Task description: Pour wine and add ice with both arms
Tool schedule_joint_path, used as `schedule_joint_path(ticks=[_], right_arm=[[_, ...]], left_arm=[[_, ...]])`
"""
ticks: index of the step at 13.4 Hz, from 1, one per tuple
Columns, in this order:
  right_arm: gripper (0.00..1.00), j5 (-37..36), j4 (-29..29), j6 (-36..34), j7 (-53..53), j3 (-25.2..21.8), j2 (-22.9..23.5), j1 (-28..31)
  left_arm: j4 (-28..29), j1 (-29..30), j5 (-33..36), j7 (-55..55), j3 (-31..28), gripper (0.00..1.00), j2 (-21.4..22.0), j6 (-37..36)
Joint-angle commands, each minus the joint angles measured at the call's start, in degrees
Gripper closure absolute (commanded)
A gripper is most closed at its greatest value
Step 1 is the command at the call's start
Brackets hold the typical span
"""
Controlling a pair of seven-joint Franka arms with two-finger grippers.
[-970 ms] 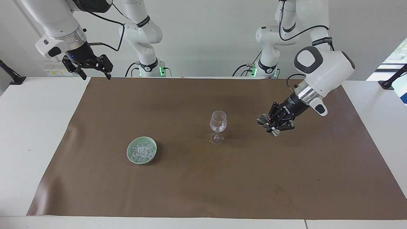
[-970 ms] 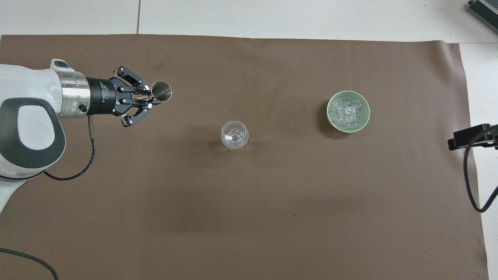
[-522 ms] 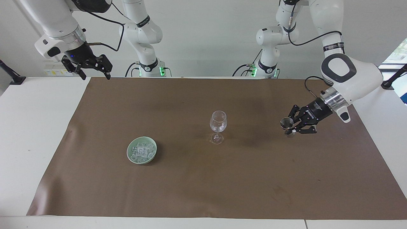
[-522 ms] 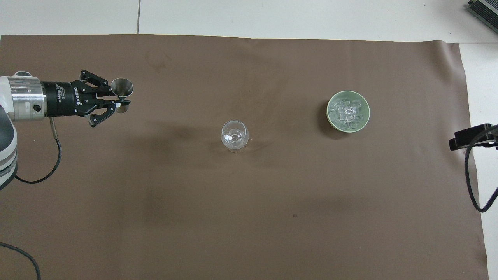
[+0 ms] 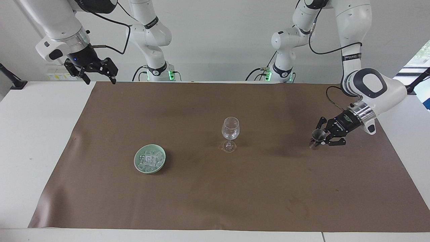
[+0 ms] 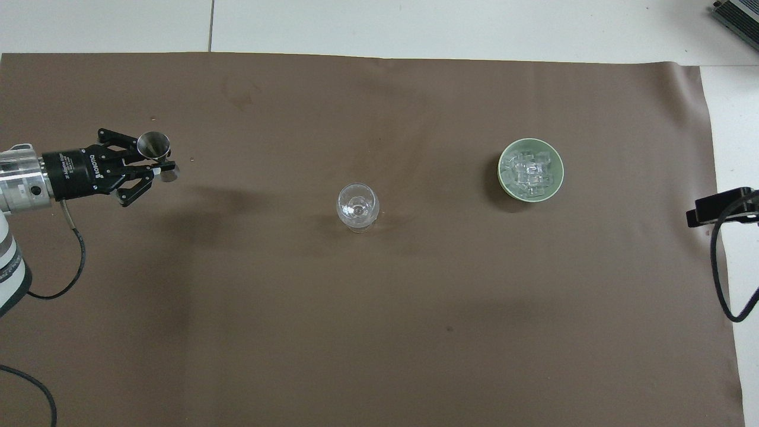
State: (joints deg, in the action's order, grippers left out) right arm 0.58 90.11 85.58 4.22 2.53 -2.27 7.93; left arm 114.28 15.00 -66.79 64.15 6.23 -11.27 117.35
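A robotics lab, by the look of it: two white jointed arms (image 5: 356, 50) with black cables stand bolted at the edge of a plain white table (image 5: 40, 134), green status lights glowing at their bases, a brown mat (image 6: 379, 296) spread as a work surface, bare white walls, and black camera clamps (image 5: 10, 79) fixed at the corners

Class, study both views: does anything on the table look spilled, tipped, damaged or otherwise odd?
Just a few small spilled drops on the mat near the left gripper. The clear stemmed wine glass stands upright on the brown mat, the ice cubes stay heaped in the pale green dish, and the left gripper holds the small metal jigger.
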Motion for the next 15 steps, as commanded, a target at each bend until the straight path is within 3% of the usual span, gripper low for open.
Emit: schedule_joint_path(ticks=[1,3,5,9,15], right_arm=[[0.00,0.8,3.8,6.5,-3.8,0.5,-1.2,0.1],[0.00,2.1,7.9,11.1,-9.8,0.6,-0.8,-3.2],[0.00,2.4,14.4,22.1,-16.1,0.6,0.8,-6.4],[0.00,2.1,16.3,35.9,-16.5,0.5,10.3,-7.8],[0.00,1.2,16.3,40.1,-14.7,0.5,14.9,-7.8]], left_arm=[[1.6,1.1,-2.6,-1.0,0.5,1.00,0.4,-0.6],[2.2,1.2,-4.3,-1.0,0.5,1.00,0.3,-0.5],[3.0,3.4,-6.5,-5.4,0.5,1.00,-1.6,-1.5],[3.0,5.7,-7.9,-10.7,0.5,1.00,-5.4,-3.7],[3.6,7.1,-9.3,-15.7,0.5,1.00,-8.1,-5.5]])
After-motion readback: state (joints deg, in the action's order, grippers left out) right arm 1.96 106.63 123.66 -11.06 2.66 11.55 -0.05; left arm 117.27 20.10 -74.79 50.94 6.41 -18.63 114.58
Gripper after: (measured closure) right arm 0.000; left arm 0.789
